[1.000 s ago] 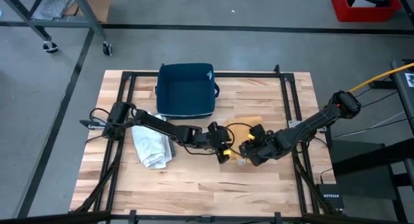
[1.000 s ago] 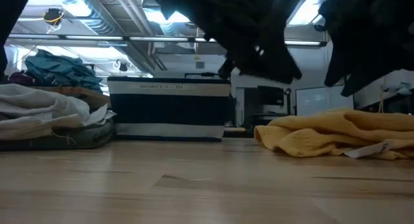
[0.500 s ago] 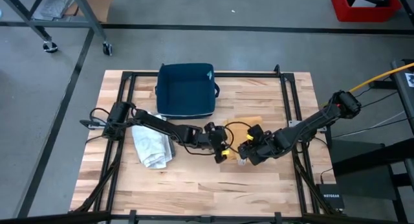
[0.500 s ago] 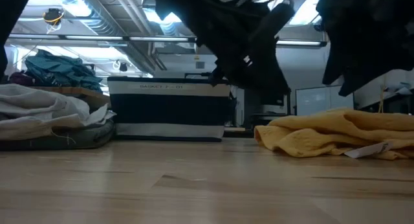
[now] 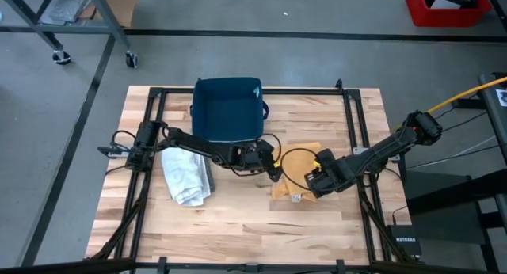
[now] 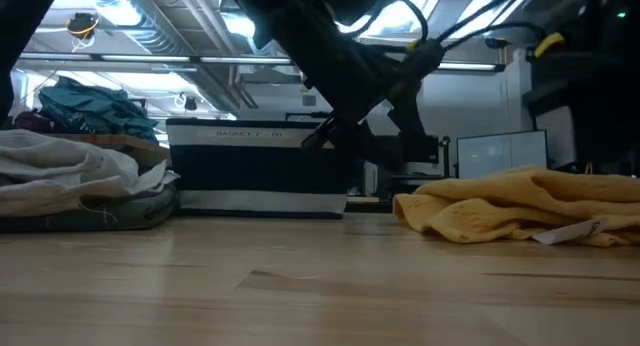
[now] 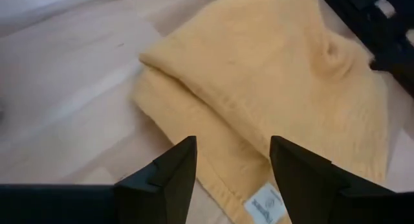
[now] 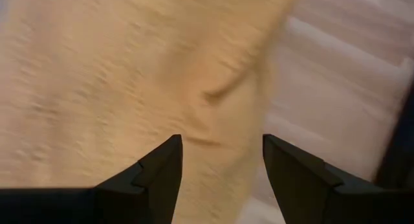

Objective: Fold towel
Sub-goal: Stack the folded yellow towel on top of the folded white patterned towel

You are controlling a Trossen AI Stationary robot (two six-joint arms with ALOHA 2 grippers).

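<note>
A yellow towel [image 5: 295, 179] lies folded on the table near its middle, and its white label [image 7: 266, 201] is at the near edge. In the low view the yellow towel [image 6: 520, 214] rests in a low heap on the wood. My left gripper [image 5: 272, 168] hovers at the towel's left edge, and in its own view my left gripper [image 7: 229, 175] is open above the folded edge. My right gripper [image 5: 314, 180] hangs over the towel's right part. There my right gripper [image 8: 222, 166] is open, with yellow cloth below it.
A navy basket [image 5: 228, 109] stands at the table's far edge, behind the left arm. A pile of white towels [image 5: 188, 176] lies at the left. A black frame [image 5: 358, 147] runs round the table. Bare wood [image 5: 238, 226] stretches along the near edge.
My left gripper has drawn back from over the towel toward the table's far edge and rolled about its wrist. My right gripper has shifted a little toward the right edge and tipped. The towel, which the two grippers partly hid before, now shows lying still.
</note>
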